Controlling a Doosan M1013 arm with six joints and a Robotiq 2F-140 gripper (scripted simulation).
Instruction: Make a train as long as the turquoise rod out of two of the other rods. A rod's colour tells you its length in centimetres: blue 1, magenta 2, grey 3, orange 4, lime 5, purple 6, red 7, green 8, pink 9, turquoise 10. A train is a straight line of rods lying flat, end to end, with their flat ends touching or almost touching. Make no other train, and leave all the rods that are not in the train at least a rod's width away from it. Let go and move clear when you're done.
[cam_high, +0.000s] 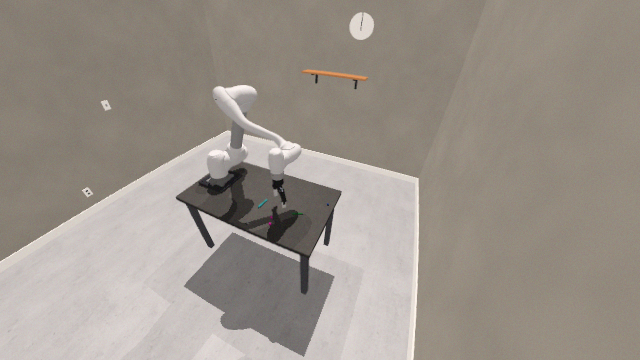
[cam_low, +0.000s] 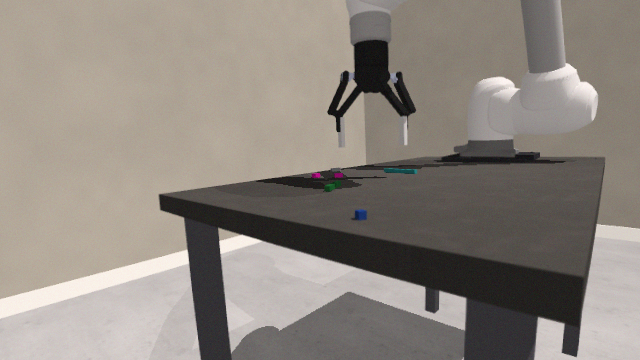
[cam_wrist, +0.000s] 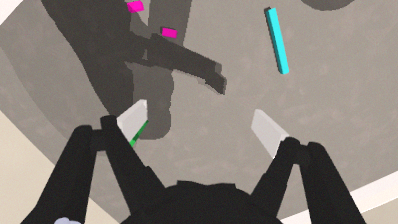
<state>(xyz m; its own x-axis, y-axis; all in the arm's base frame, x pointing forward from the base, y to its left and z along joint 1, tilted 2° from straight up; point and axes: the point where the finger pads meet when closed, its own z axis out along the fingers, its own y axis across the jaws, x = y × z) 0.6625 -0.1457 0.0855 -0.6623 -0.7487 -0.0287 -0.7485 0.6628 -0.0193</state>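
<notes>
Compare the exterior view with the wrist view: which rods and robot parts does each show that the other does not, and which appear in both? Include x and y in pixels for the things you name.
Exterior only: the blue rod (cam_low: 360, 215), the grey rod (cam_low: 336, 169) and the arm's base (cam_low: 459, 149).

Wrist only: no rod or robot part of its own.

Both: the turquoise rod (cam_low: 400, 171) (cam_wrist: 278, 42), two magenta rods (cam_low: 338, 175) (cam_low: 316, 175) (cam_wrist: 169, 32) (cam_wrist: 135, 6), the green rod (cam_low: 330, 187) (cam_wrist: 139, 133), partly hidden in the wrist view, and the open gripper (cam_low: 373, 134) (cam_wrist: 200, 114).
</notes>
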